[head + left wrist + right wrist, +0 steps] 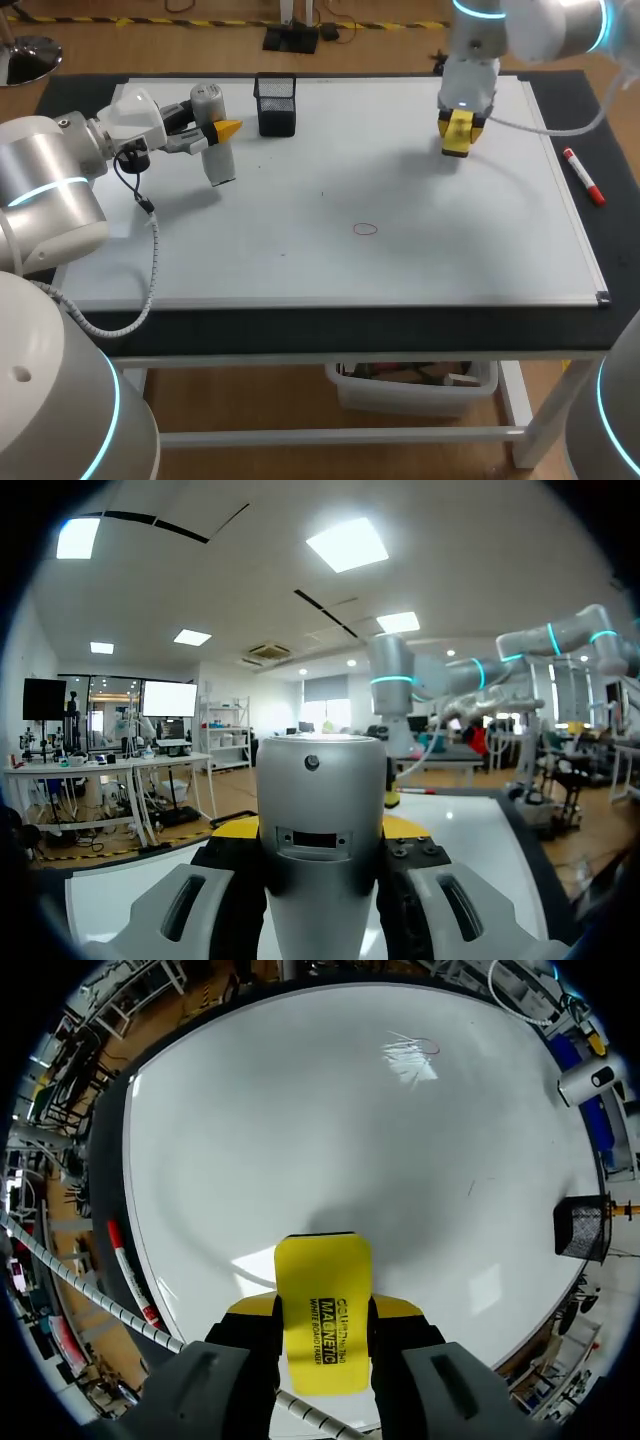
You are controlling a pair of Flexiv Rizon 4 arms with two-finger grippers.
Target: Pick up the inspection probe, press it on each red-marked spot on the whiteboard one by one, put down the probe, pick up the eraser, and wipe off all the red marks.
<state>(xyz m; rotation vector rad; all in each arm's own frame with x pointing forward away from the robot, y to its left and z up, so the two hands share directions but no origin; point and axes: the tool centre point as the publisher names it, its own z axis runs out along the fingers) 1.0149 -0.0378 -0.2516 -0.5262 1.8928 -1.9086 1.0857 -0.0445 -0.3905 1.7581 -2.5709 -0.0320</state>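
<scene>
Black lettering in three short lines stands on the yellow face of the eraser (322,1280), which is gripped between the fingers of the right gripper (323,1310). No other writing is legible in any view.

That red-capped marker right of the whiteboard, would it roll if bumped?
The slim white red-capped marker looks round and lies flat, so a sideways bump would probably roll it. It seems light and stiff. The whiteboard's frame beside it might stop it on that side.
</scene>
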